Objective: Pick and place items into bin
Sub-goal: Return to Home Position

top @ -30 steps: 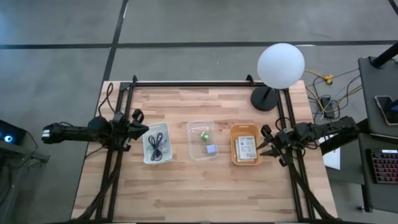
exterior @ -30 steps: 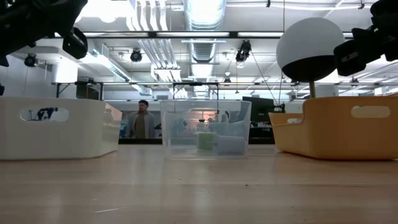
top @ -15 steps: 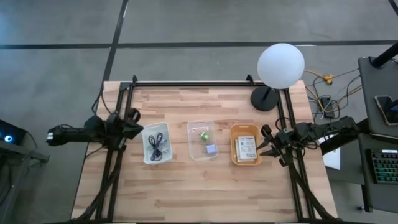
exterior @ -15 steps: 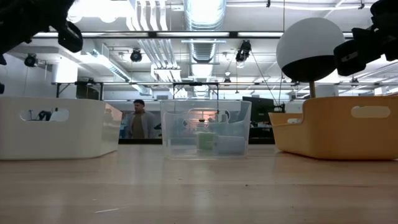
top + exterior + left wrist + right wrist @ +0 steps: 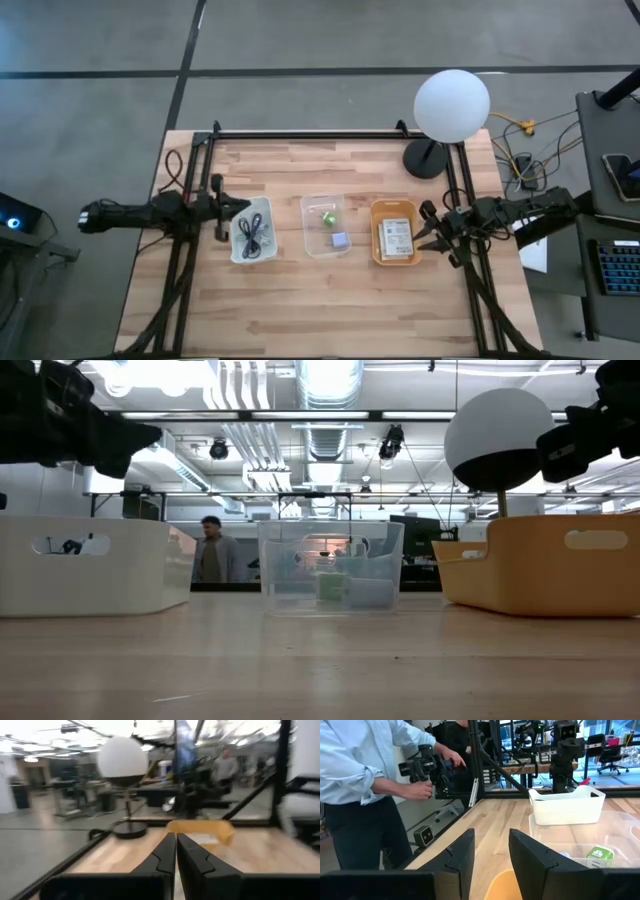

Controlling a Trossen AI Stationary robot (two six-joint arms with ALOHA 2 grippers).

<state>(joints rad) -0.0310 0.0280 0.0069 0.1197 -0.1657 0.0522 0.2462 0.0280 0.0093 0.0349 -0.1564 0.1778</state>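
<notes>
Left gripper (image 5: 175,839): fingers pressed together, empty, tips at the rim of the white bin (image 5: 250,259) holding coiled black cables (image 5: 251,237). Right gripper (image 5: 491,845): fingers spread, empty, just beside the yellow bin (image 5: 395,204). Hazard: a low retraction could catch either rim and shift a bin. The card reader box (image 5: 396,238), white and printed, lies flat inside the yellow bin.

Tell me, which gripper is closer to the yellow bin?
Right. The right gripper, open, hangs just beside the yellow bin; the left gripper, shut, is past the clear bin, at the far edge of the white bin.
</notes>
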